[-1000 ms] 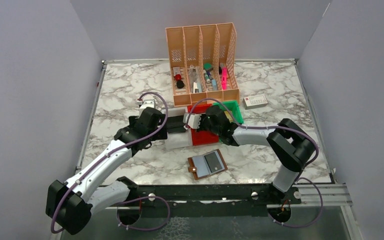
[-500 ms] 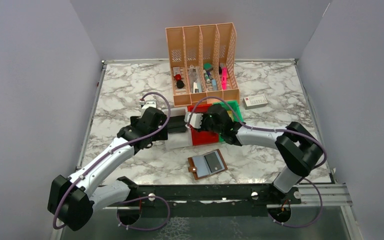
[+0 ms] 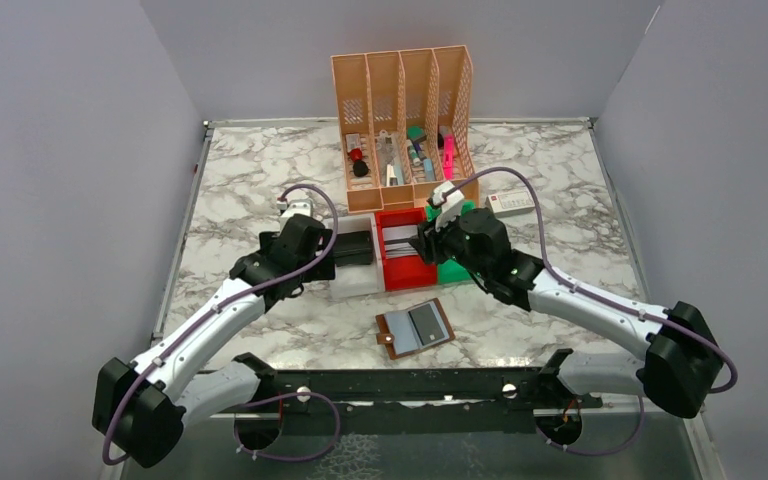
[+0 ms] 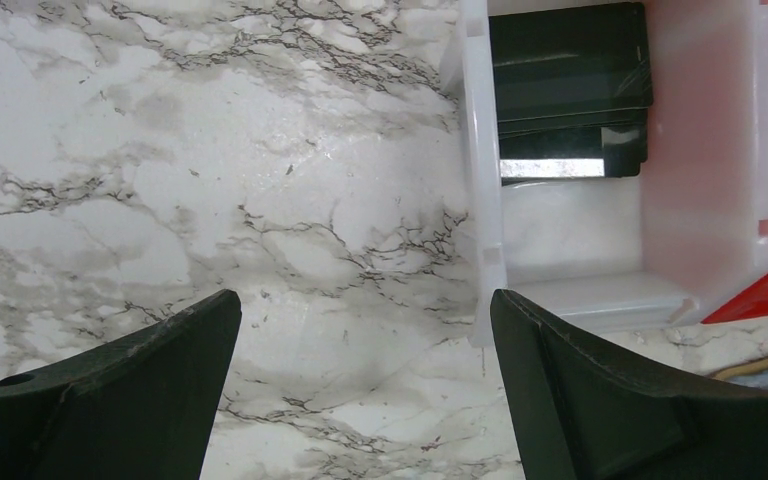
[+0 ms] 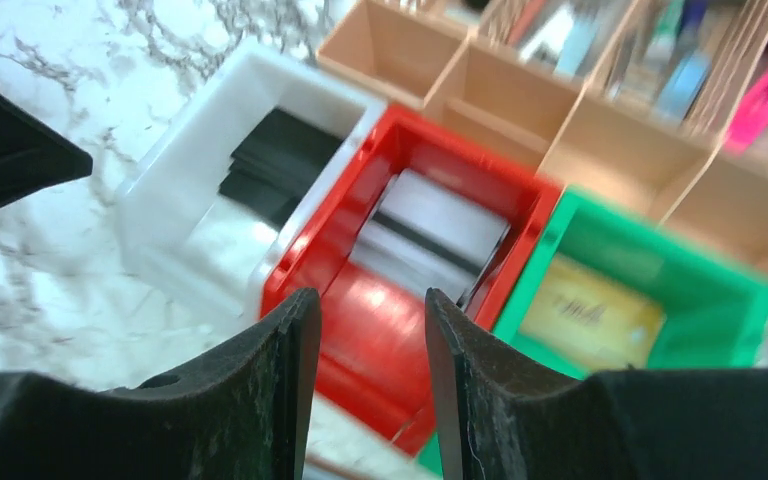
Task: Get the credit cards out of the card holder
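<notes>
Top external view gives me the card holder (image 3: 415, 328) lying open on the marble table (image 3: 250, 180), on the base side of both grippers and well apart from each. On the right wrist view, the right gripper (image 5: 368, 300) has its jaws parted and empty above a red bin (image 5: 450, 150) holding pale credit cards (image 5: 430, 225). The left gripper (image 4: 363, 300) is spread wide and grips nothing. A white bin (image 4: 475, 200) with black cards (image 4: 570, 90) sits just ahead of its right finger.
</notes>
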You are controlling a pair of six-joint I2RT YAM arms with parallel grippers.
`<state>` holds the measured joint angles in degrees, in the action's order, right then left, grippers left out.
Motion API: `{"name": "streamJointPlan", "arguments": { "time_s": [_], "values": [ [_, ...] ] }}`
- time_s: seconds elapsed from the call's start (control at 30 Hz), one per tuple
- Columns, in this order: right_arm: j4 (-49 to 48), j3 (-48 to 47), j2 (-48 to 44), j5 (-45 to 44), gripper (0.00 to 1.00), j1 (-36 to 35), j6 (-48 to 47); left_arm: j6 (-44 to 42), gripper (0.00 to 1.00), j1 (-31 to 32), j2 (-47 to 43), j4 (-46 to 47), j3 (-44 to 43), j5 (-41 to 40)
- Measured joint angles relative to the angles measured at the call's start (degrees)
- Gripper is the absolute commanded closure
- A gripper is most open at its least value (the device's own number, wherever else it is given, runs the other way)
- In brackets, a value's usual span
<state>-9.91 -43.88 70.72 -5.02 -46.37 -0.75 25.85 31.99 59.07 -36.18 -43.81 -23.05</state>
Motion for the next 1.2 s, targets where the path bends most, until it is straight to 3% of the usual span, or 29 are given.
{"name": "streamJointPlan", "arguments": {
  "time_s": [0.1, 0.23, 0.4, 0.43, 0.5, 0.63, 0.7, 1.2],
  "values": [
    [6.84, 0.83, -0.66, -0.02, 0.52, 0.00, 12.85, 0.07, 0.02, 0.00, -1.55, 0.04, 0.00, 1.36],
    [11.56, 4.94, -0.92, 1.62, 0.52, 0.00, 22.53, 0.96, 0.06, -0.04, -3.74, 1.05, 0.00, 7.56],
    [16.55, 10.12, -2.23, 4.31, 0.54, 0.00, 29.94, 3.61, 0.11, 0.02, -3.89, 6.69, 0.11, 22.18],
    [18.71, 10.64, -2.43, 4.70, 0.57, 0.00, 33.31, 6.08, 0.12, 2.16, -1.62, 11.43, 0.13, 31.71],
    [18.95, 10.69, -2.45, 4.76, 0.59, 0.00, 34.27, 6.78, 0.14, 4.02, -0.79, 12.02, 0.13, 33.11],
    [19.28, 12.09, -2.43, 5.29, 0.62, 0.00, 36.61, 9.11, 0.21, 15.93, 5.20, 15.98, -1.44, 32.04],
    [19.56, 12.96, -2.43, 5.73, 0.63, 0.00, 37.38, 10.21, 0.23, 18.75, 7.48, 16.76, -1.42, 32.22],
    [18.51, 16.48, -2.36, 10.45, 0.69, 0.00, 39.76, 16.83, 0.41, 23.50, 11.34, 21.75, 1.44, 29.59]
  ]
}}
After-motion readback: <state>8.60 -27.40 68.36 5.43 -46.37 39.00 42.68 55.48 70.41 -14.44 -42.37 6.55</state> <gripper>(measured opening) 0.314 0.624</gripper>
